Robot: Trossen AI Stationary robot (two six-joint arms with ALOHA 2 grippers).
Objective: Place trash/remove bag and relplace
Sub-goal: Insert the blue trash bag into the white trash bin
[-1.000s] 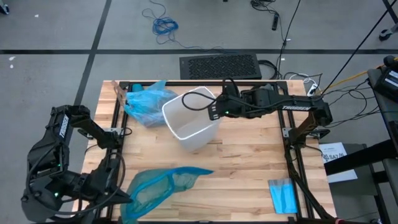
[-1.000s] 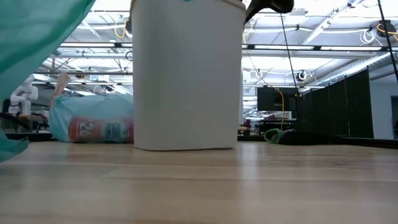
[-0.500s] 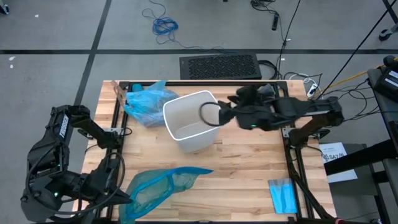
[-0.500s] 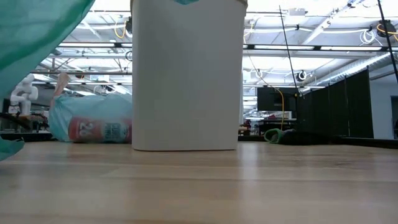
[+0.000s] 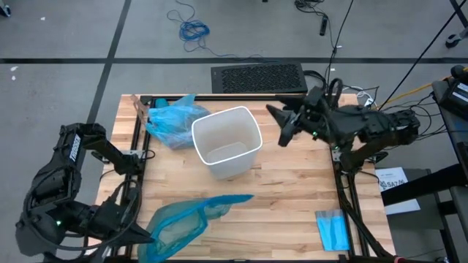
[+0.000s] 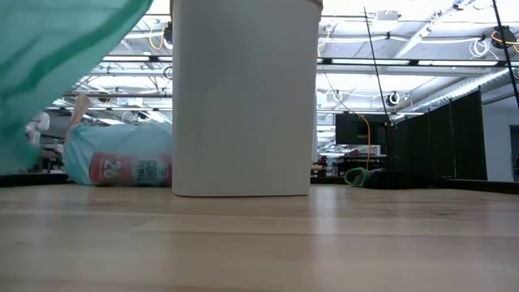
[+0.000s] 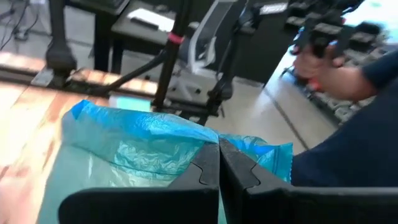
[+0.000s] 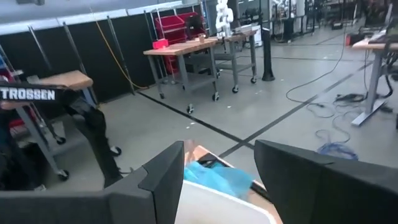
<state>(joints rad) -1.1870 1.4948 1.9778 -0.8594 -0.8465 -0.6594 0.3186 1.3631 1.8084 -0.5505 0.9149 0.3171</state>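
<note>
The white bin [image 5: 228, 142] stands upright and unlined at the table's middle, also in the low view [image 6: 243, 97]. The light-blue bag [image 5: 172, 120] holding trash lies on the table at the far left, a red-and-white bottle [image 6: 130, 169] showing through it. My left gripper [image 5: 142, 234], at the near left, is shut on a darker teal-green bag [image 5: 190, 219]. My right gripper [image 5: 281, 126] hangs open and level in the air to the right of the bin, nothing between its fingers [image 8: 165, 171]. My left gripper pinches the teal-green bag's crumpled blue edge [image 7: 208, 140] between its two shut fingers [image 7: 205, 177], coming from the table's near left. Layers cannot be counted. The bag spreads slack away from the fingers toward the table's middle, and its near part [image 6: 49, 65] hangs off the table.
A small folded blue sheet [image 5: 333, 230] lies at the near right corner. Bare wood lies between the bin and the near edge. A person's arm [image 7: 348, 81] shows beyond the table in the left wrist view.
My right gripper has let go of the bin's right rim, risen and drawn back toward the table's right edge, turning from pointing down to level. The bin has settled upright. My left gripper has tipped upward a little, and the teal-green bag's near part has lifted.
</note>
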